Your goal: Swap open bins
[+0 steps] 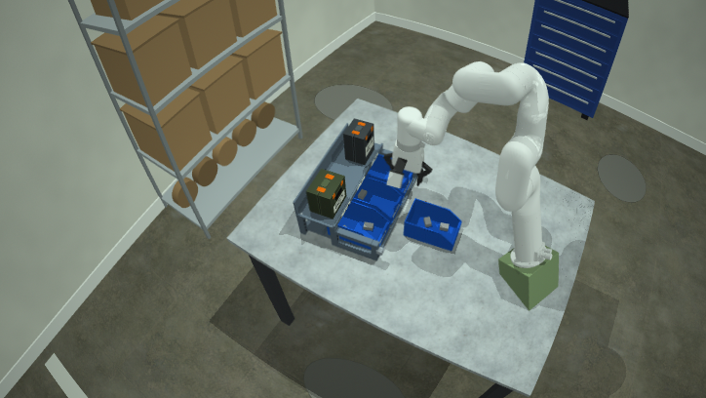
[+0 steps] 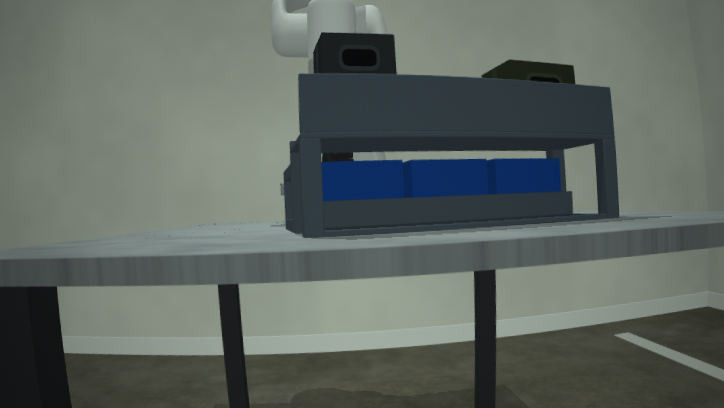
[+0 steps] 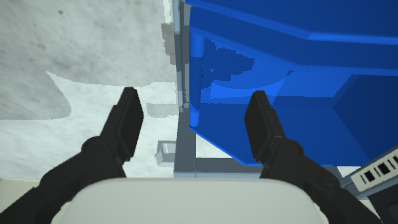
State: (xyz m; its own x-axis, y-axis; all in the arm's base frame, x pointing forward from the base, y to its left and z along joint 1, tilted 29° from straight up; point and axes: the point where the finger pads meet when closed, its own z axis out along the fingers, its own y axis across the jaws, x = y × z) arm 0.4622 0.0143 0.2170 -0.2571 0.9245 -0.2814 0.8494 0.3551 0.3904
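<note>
My gripper is open and empty over the front end of the empty bin. In the wrist view one finger is over the bin's inside, the other out in front of its front wall. That blue bin sits at the far end of the shelf, open front out. Beside it stand a middle bin and a near bin, each with a part showing. The loaded bin stands on the table top in front, with two grey parts inside. Contact between fingertips and bin cannot be told.
The upper board behind the open bin fronts carries a black case at the far end and a green case at the near end. The arm's green base stands on the table at the right.
</note>
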